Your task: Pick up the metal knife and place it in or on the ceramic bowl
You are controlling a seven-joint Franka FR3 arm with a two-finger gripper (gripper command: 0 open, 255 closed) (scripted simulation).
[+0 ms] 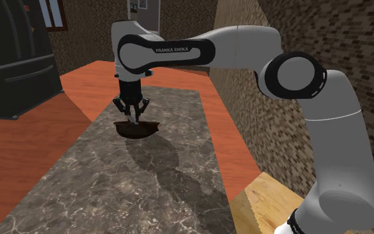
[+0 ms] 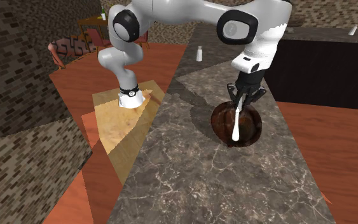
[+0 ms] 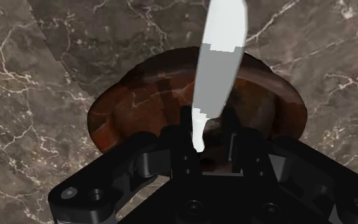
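On the wrist view I see the pale knife (image 3: 217, 70) with its long axis running straight out from the gripper (image 3: 208, 130). Its narrow end sits between the fingers (image 3: 186, 127) and its broad end points away, over the dark brown bowl (image 3: 120, 108). The fingers stand apart, wider than that narrow end: it lies against one finger, with a gap to the other.

From the second exterior view, the knife (image 2: 234, 126) hangs nearly upright below the hand, and its lower end falls inside the bowl's (image 2: 254, 124) outline. I cannot tell whether it touches the bottom. That view also shows a small white shaker (image 2: 199, 53) far along the marbled counter (image 2: 190, 172). On the shoulder view the bowl (image 1: 139, 129) sits directly under the gripper (image 1: 132, 113), and I can hardly make out the knife.
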